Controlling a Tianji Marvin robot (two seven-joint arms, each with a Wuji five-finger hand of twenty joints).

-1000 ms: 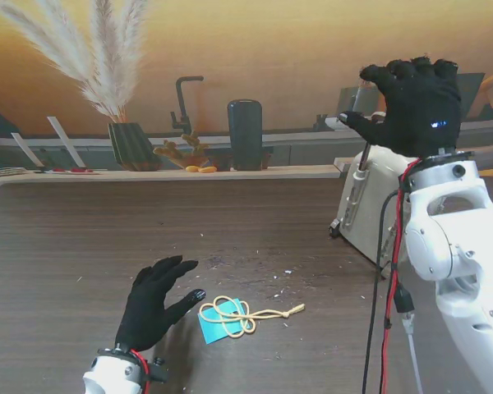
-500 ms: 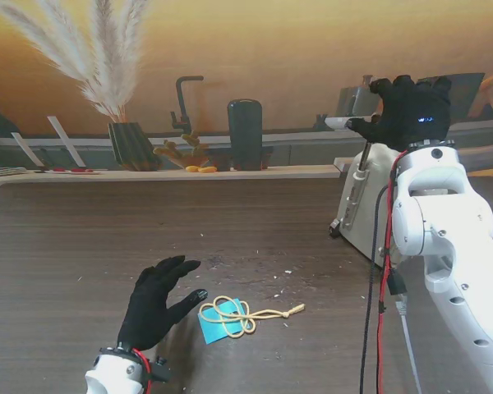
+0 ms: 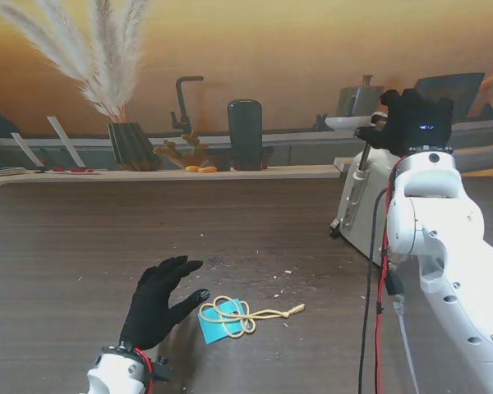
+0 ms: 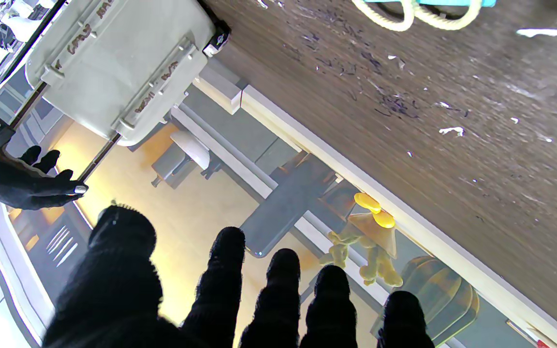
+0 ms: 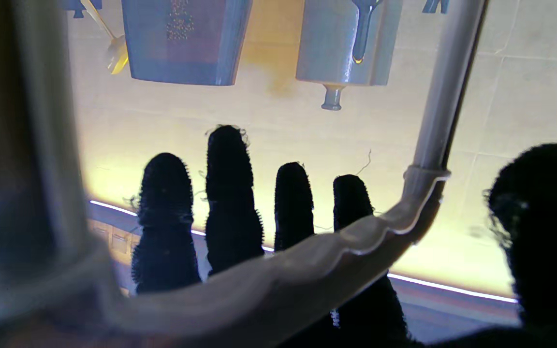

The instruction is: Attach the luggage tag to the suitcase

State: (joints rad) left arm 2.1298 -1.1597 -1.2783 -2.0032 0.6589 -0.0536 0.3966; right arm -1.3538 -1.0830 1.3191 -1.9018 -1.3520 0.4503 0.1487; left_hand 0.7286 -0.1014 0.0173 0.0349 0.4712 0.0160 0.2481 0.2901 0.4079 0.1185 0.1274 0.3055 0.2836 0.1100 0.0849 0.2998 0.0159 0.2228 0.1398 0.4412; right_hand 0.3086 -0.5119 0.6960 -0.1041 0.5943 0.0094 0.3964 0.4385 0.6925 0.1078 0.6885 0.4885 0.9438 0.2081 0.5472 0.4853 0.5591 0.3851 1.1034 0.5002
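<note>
The luggage tag (image 3: 220,325), a blue card with a yellow cord (image 3: 248,314) looped over it, lies flat on the worktop (image 3: 82,246) in the lower middle of the stand view, just beside the left hand (image 3: 158,300), on its right. The cord's long axis runs across the frame, its knotted end trailing right toward the suitcase (image 3: 368,205). The left hand is released, fingers spread, hovering and holding nothing; it is by far the nearer hand.

The suitcase stands at the right edge of the worktop, well apart from the tag. The right hand (image 3: 411,121) is at its raised pull handle (image 5: 307,270); in the right wrist view the fingers (image 5: 232,193) reach past the bar, uncurled, thumb apart, so no grip shows.

The dark wood-grain worktop carries pale crumbs and scuffs. Behind is a printed kitchen backdrop.
</note>
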